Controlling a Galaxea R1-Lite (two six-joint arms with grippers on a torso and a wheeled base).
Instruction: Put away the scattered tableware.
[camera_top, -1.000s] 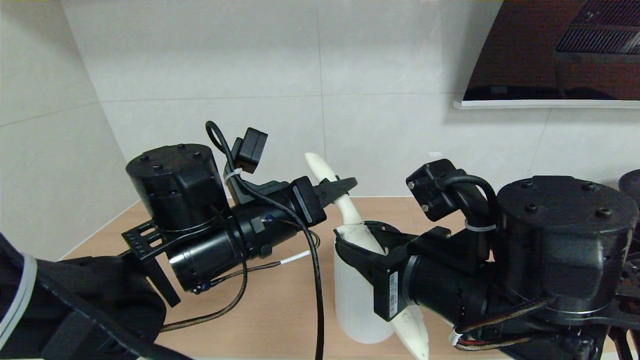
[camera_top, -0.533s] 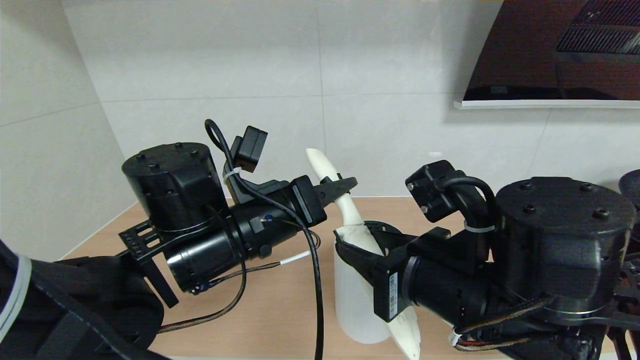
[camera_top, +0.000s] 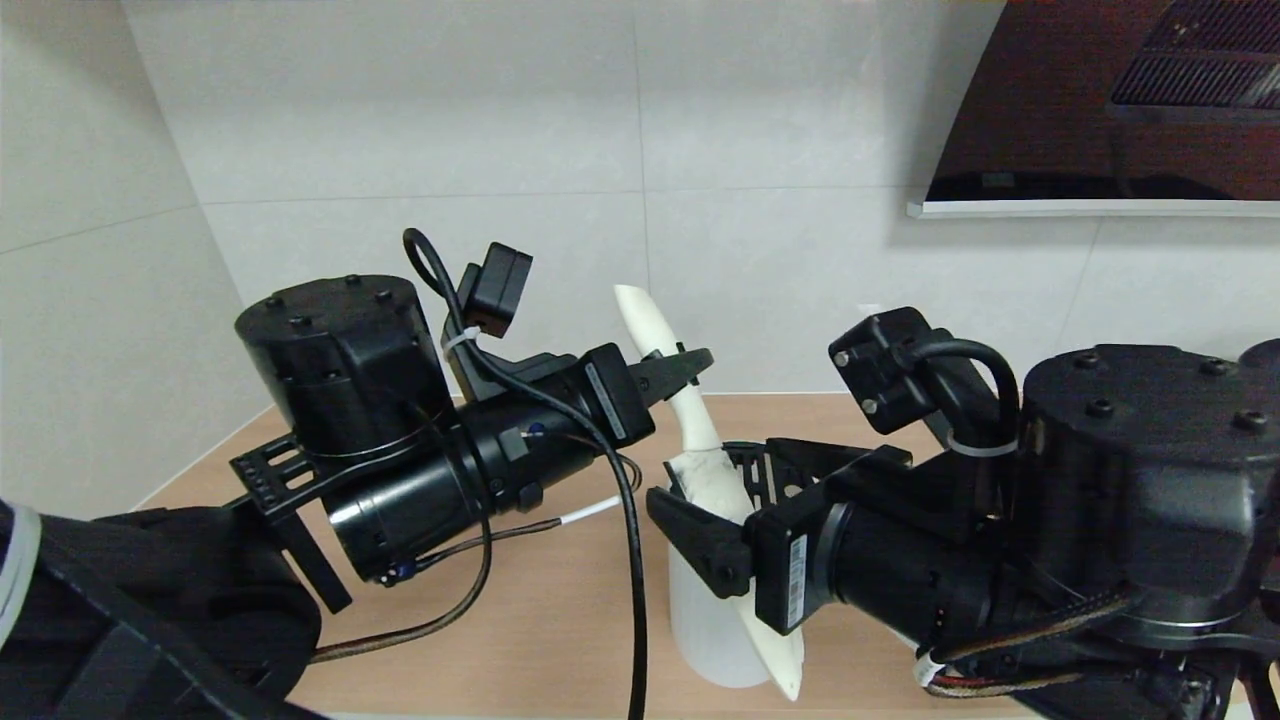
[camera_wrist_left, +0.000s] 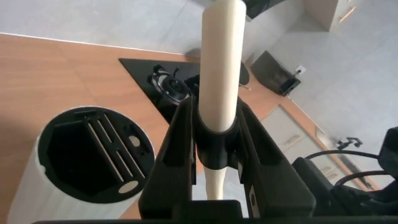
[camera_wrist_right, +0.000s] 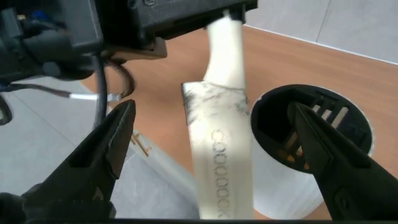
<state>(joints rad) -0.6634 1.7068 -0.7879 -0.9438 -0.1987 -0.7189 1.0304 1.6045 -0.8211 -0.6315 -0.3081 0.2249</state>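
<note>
Grip is confirmed from the left wrist view: the round handle of the white knife is pinched tight between the fingers of the left gripper. From this angle the white utensil holder is looked into from above, and a black slotted insert is seen inside. The knife is held just beside the holder's mouth, outside it, and a black cooktop is glimpsed beyond.

In the right wrist view the right gripper is seen spread wide, its fingers set well apart on either side of the blade with nothing clasped. A row of oval dimples and a dark smudge near the handle are picked out on the blade.

In the head view the knife is held in the air, slanting down across the front of the holder. The holder's opening is largely covered by the right gripper, and part of the blade is lost behind that arm. Whether the tip touches anything cannot be told.

A light wooden counter is seen beneath, with a pale tiled wall behind and a dark range hood at upper right.
</note>
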